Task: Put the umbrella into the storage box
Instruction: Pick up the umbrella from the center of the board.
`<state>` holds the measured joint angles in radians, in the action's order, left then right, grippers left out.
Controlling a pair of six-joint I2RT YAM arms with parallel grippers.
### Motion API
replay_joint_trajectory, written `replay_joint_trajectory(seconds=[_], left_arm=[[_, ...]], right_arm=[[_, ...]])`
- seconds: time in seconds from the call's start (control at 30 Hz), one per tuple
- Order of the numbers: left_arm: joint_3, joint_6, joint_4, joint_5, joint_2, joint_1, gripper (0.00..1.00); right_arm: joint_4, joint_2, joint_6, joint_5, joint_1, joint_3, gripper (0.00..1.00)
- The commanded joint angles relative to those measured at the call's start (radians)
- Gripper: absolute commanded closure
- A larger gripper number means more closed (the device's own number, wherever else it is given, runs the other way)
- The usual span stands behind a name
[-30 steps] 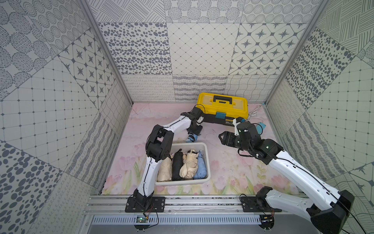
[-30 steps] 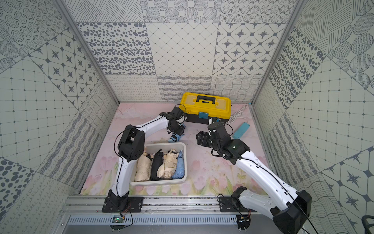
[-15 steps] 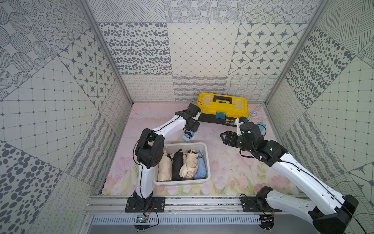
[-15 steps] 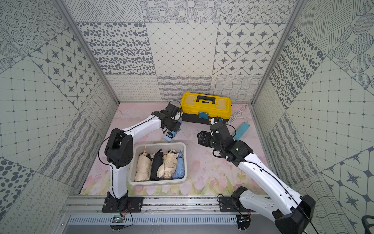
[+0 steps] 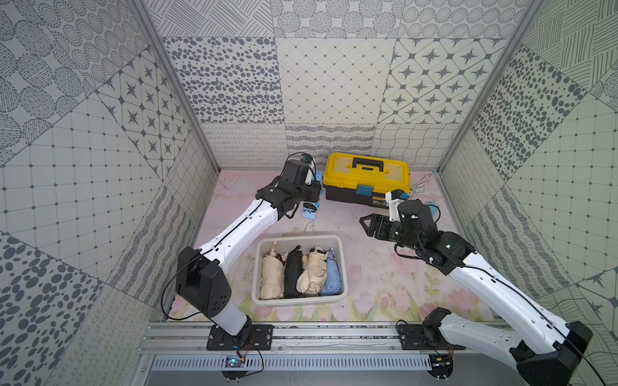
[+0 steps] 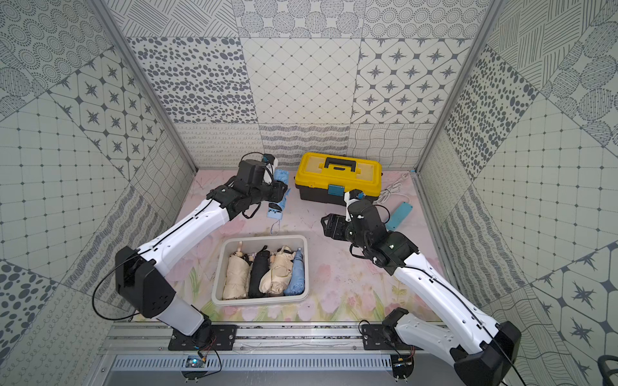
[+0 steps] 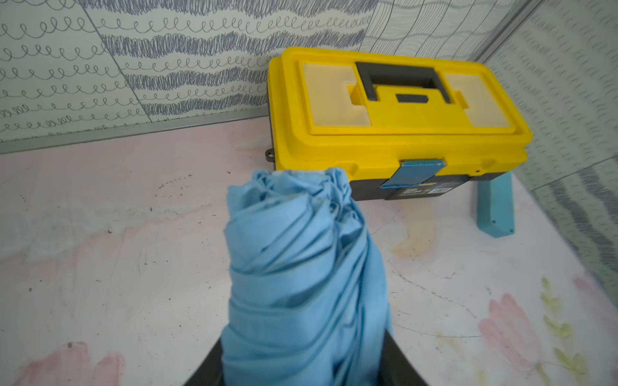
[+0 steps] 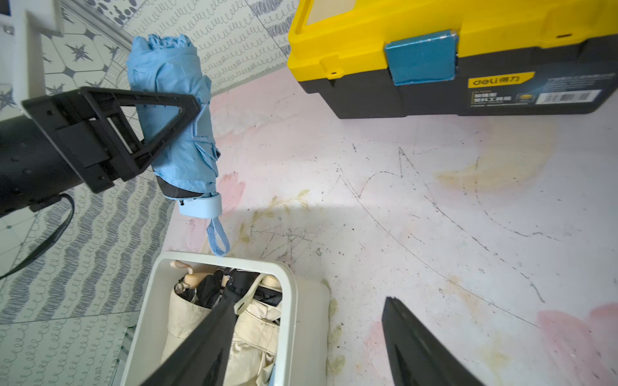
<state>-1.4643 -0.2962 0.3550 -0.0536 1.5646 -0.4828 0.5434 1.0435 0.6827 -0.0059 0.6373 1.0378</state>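
A folded light blue umbrella (image 5: 310,210) hangs handle-down between the yellow toolbox and the far rim of the storage box (image 5: 299,238), its strap dangling. My left gripper (image 5: 309,195) is shut on the umbrella's cloth middle (image 8: 174,100), and one black finger (image 8: 133,127) lies across it. In the left wrist view the umbrella (image 7: 301,267) fills the space between the jaws. The white storage box (image 6: 264,238) holds several folded umbrellas, beige, black and blue. My right gripper (image 5: 366,224) stands open and empty to the right of the box's far corner (image 8: 287,300).
The yellow-lidded black toolbox (image 5: 366,173) stands against the back wall. A teal power strip (image 6: 399,214) and its white cable (image 6: 394,185) lie by the right wall. Patterned walls close in the left, right and back.
The left arm's elbow has swung out to the left and towards the front. The gripper has carried the blue umbrella well up and towards the back. The right arm has hardly moved.
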Motion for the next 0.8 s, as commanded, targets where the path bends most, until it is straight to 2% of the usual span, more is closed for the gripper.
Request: replay_joint_trajectory(seconds=[0.0, 0.23, 0.3, 0.4, 0.57, 0.77], left_arm=[[0.119, -0.398, -0.314, 0.197, -0.120, 0.016, 0.66], [0.309, -0.718, -0.534, 0.316, -0.224, 0.023, 0.67], [0.353, -0.776, -0.603, 0.351, -0.235, 0.022, 0.67], [0.391, -0.804, -0.645, 0.385, -0.248, 0.019, 0.67], [0.417, -0.813, -0.652, 0.425, -0.270, 0.018, 0.66], [0.452, -0.823, -0.625, 0.421, -0.301, 0.012, 0.67]], right_arm=[[-0.158, 0.017, 0.034, -0.104, 0.000, 0.018, 0.24], [-0.356, 0.086, 0.078, -0.333, 0.022, 0.004, 0.21], [-0.405, 0.117, 0.095, -0.388, 0.033, 0.000, 0.20], [-0.454, 0.166, 0.107, -0.433, 0.051, 0.009, 0.18], [-0.442, 0.247, 0.114, -0.433, 0.066, 0.046, 0.18], [-0.486, 0.325, 0.130, -0.492, 0.085, 0.080, 0.20]])
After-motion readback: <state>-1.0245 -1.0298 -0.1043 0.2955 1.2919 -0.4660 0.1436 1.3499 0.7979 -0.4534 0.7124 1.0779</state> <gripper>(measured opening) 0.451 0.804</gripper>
